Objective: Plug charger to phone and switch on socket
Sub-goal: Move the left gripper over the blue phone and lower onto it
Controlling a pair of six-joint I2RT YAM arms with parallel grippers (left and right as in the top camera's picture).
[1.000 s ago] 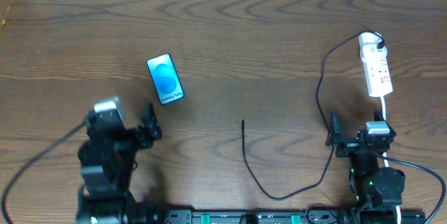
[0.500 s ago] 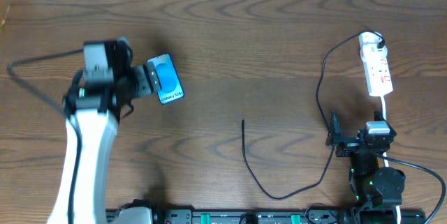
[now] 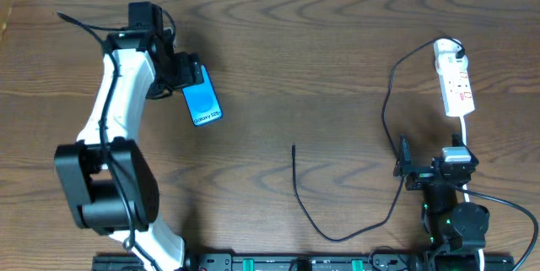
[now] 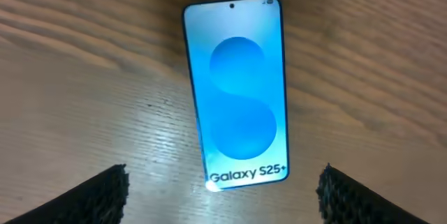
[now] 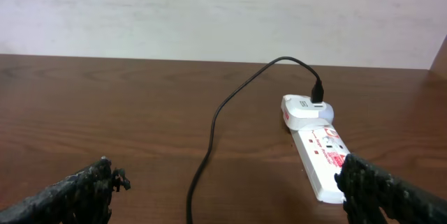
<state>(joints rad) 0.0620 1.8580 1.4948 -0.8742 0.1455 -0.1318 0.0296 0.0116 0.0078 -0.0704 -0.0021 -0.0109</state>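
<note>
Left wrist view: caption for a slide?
Open left gripper over the lit phone, face-up on the wooden table.

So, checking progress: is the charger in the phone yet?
Out. The charger ends loose on the table, well apart from the phone; the left wrist view shows no cable at the phone.

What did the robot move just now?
The left arm swung from the table's near edge up to the phone. Its left gripper now hangs open over the phone and holds nothing. The phone, charger, socket and right arm stayed put.
</note>
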